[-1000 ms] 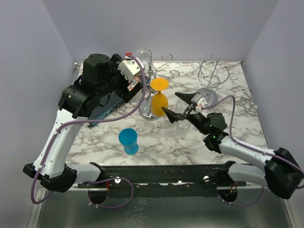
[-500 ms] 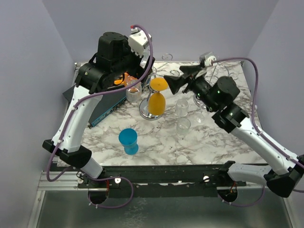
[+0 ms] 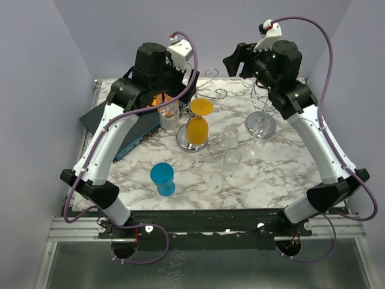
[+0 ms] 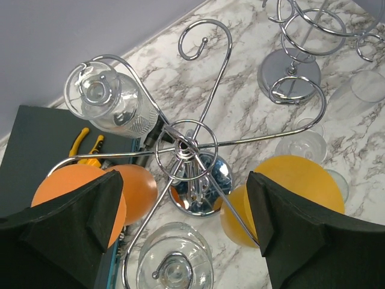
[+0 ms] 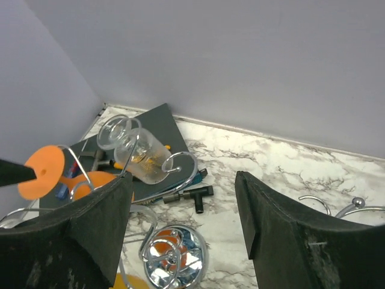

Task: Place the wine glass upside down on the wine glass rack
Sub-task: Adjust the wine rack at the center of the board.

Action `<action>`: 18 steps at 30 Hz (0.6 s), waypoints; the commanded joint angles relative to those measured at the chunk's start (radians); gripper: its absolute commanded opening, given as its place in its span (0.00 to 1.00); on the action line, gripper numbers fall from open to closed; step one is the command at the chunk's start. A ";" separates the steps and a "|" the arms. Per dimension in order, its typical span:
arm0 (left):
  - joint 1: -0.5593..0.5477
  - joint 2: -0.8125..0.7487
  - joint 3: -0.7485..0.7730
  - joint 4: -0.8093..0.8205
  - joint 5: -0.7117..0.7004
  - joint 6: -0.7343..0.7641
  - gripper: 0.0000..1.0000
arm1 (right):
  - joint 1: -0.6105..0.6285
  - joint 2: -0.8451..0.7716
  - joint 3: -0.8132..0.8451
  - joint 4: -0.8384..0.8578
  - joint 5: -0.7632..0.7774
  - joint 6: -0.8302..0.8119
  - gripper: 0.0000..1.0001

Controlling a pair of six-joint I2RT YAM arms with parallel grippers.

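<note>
The chrome wine glass rack (image 3: 192, 143) stands mid-table with glasses hanging upside down on it. They are a yellow one (image 3: 199, 125), an orange one and two clear ones (image 4: 174, 262). Clear glasses (image 3: 232, 161) (image 3: 230, 137) stand loose on the marble to its right. My left gripper (image 4: 183, 195) hovers open right above the rack's hub (image 4: 183, 147), holding nothing. My right gripper (image 5: 180, 198) is raised high at the back, open and empty, pointing nearly level toward the back wall.
A second, empty chrome rack (image 3: 262, 102) stands at the back right. A blue cup (image 3: 162, 179) sits near the front. A dark board (image 3: 129, 129) with tools lies at the left, and a black T-shaped tool (image 5: 194, 194) lies beside it.
My right arm has lifted from well above the table beside the loose clear glass to high at the back, empty, its jaws a little narrower. My left arm has swung over the rack.
</note>
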 commanded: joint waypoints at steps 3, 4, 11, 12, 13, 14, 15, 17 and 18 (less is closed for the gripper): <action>-0.004 -0.025 -0.063 0.063 0.019 0.004 0.80 | -0.067 0.144 0.156 -0.115 -0.150 0.040 0.73; -0.004 -0.022 -0.067 0.069 0.016 0.011 0.78 | -0.075 0.165 0.175 -0.123 -0.166 0.047 0.73; -0.004 -0.003 -0.081 0.113 0.020 0.018 0.65 | -0.149 0.275 0.219 -0.094 -0.309 0.127 0.68; -0.004 0.000 -0.080 0.115 0.021 0.018 0.63 | -0.157 0.282 0.216 -0.082 -0.331 0.135 0.66; -0.004 0.004 -0.078 0.118 0.025 0.021 0.61 | -0.162 0.289 0.210 -0.066 -0.340 0.143 0.65; -0.004 0.005 -0.078 0.119 0.031 0.025 0.59 | -0.167 0.290 0.198 -0.048 -0.353 0.146 0.64; -0.004 0.007 -0.078 0.121 0.035 0.029 0.57 | -0.170 0.291 0.187 -0.024 -0.363 0.156 0.63; -0.004 0.009 -0.080 0.121 0.040 0.030 0.55 | -0.179 0.292 0.169 0.008 -0.394 0.176 0.62; -0.004 0.009 -0.084 0.121 0.041 0.030 0.55 | -0.181 0.291 0.155 0.027 -0.406 0.185 0.61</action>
